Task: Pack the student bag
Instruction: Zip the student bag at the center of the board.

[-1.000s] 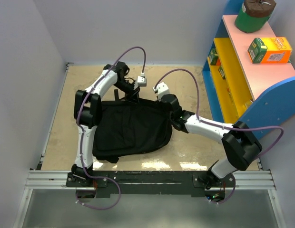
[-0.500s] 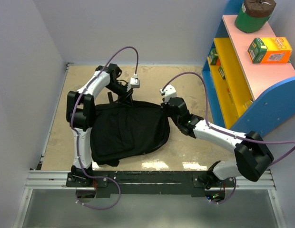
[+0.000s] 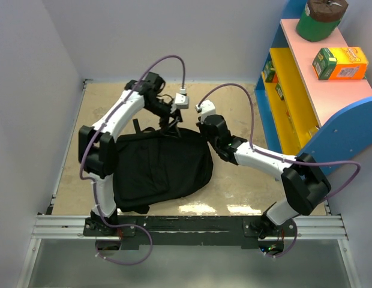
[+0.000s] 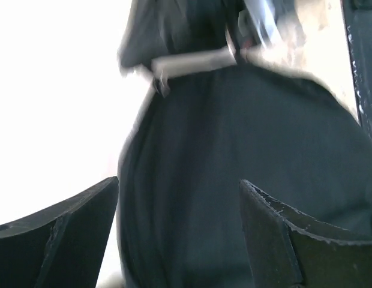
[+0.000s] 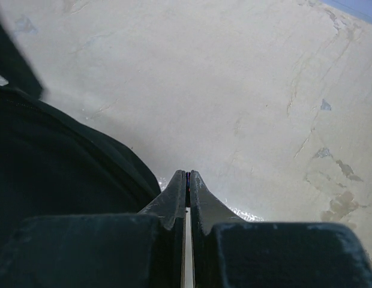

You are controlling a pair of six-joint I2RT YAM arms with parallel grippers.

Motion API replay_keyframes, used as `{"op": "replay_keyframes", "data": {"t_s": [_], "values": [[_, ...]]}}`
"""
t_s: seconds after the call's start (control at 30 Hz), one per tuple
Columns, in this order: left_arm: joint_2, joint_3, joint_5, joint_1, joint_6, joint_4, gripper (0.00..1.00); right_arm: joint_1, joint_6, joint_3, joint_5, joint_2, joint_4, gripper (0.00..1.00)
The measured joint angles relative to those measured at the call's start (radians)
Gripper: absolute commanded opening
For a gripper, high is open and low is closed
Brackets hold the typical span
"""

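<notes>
The student bag (image 3: 162,168), a large black fabric backpack, lies flat on the beige table (image 3: 234,192), with a strap sticking out at its far edge. My left gripper (image 3: 170,122) hovers open over the bag's far edge. In the left wrist view its gripper (image 4: 180,210) has black fabric (image 4: 246,150) filling the space beyond the spread fingers, with nothing gripped. My right gripper (image 3: 204,128) is shut at the bag's far right corner. In the right wrist view the gripper (image 5: 187,174) points at bare table (image 5: 234,72), with the bag (image 5: 54,168) on its left.
A blue, yellow and pink shelf unit (image 3: 318,90) stands along the right side. It carries a green cylinder (image 3: 319,18), an orange and green box (image 3: 340,63) and small items on the yellow level. Grey walls close in the left and back.
My left gripper has gone from nearly shut to open and has lifted off the bag's far edge. My right arm swung slightly right, then back left, staying shut.
</notes>
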Motion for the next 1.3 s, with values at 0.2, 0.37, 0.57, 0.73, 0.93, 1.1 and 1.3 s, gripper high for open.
{"op": "replay_keyframes", "data": {"t_s": [0.2,0.37,0.57,0.73,0.93,1.1,1.3], "values": [[0.301,0.356,0.045,-0.078,-0.031,0.044,0.83,-0.017,0.040,0.000,-0.010,-0.004,-0.007,0.00],[0.420,0.396,0.046,-0.073,-0.021,0.032,0.79,-0.003,0.040,0.000,-0.013,-0.016,-0.004,0.00],[0.386,0.293,0.097,-0.063,0.014,0.043,0.83,0.000,0.058,-0.038,-0.015,-0.064,0.000,0.00],[0.298,0.163,0.189,0.001,-0.066,0.143,0.84,0.000,0.098,-0.084,-0.019,-0.116,0.010,0.00],[0.240,0.133,0.225,0.014,-0.110,0.214,0.82,0.000,0.125,-0.095,-0.029,-0.117,0.030,0.00],[0.245,0.134,0.212,-0.052,-0.111,0.227,0.82,0.000,0.132,-0.095,-0.033,-0.118,0.031,0.00],[0.269,0.155,0.183,-0.071,-0.114,0.231,0.76,0.000,0.137,-0.097,-0.034,-0.119,0.031,0.00]]}}
